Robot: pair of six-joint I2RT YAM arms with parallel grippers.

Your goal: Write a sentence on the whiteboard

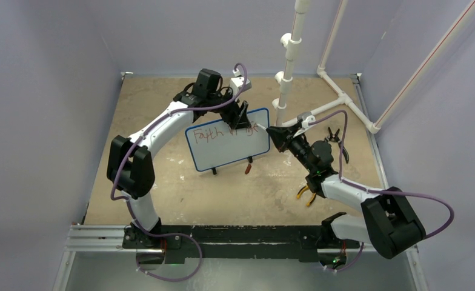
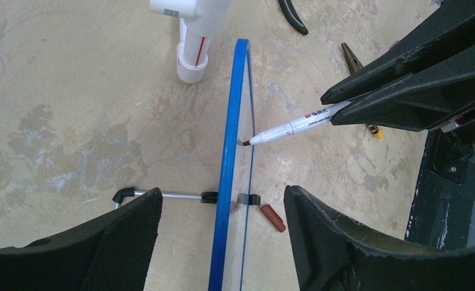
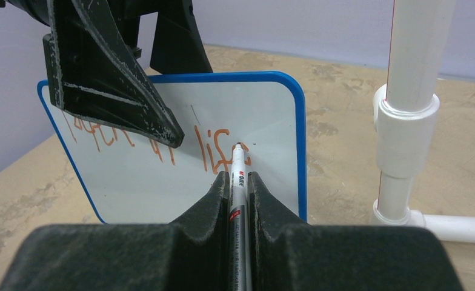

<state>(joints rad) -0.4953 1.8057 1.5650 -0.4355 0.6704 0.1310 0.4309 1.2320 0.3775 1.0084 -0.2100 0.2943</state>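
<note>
Tan desk (image 1: 162, 188), described from the near edge outward. Nearest, a small red-brown marker cap (image 2: 272, 218) lies on the desk just beside 1 of the board's black feet (image 2: 247, 199). Just past it, mid-desk, the whiteboard (image 1: 229, 154) stands propped on those feet, writing face toward the near edge. It has a blue rim, and its lower half is bare. Along the top runs the sentence (image 1: 226, 129) in red, so far approx. "Faith in life". From the right side, the right hand (image 3: 238, 176) is clenched on a marker (image 3: 237, 160). The barrel is pinched btwn its 2 fingers (image 3: 211, 200), w/ the tip touching the board at the last "e", near the right rim. Above & behind the board, the left hand (image 2: 223, 193) is released: 1 finger each side of the top rim w/ clear gaps, straddling the board w/o gripping it. Farthest back stands a white PVC pipe frame (image 1: 289, 60). Step in hand, by my reading: ending line 1. Little room remains before the rim, so the next move prob. calls for lifting the tip & dropping to the bare lower half. Pressure should be light, as the board looks unclamped & could tip back.
</note>
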